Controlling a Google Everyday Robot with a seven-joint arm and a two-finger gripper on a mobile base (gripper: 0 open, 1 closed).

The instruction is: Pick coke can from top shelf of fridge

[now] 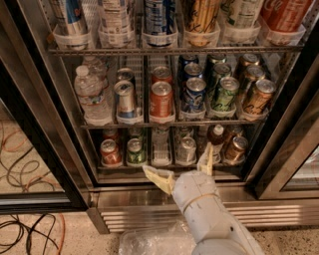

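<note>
Red aluminium coke can [285,12] with white script stands at the far right of the grey wire top shelf [149,50] in the stainless-steel, glass-doored fridge [134,209]. The end effector [182,170] hangs low before the bottom wire rack [124,166], its 2 cream fingers [158,179] spread wide, holding nothing. It should rise well up and right first, then approach the can squarely.

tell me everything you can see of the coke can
The coke can is red and looks like glossy metal, with part of its white script showing. Only its lower body is in view; the picture's edge cuts off the top. It stands upright in a translucent white cup at the right end of the top shelf, beside a pale can. Nothing else touches it: the pincer hangs open far below, in front of the lowest rack.
</note>
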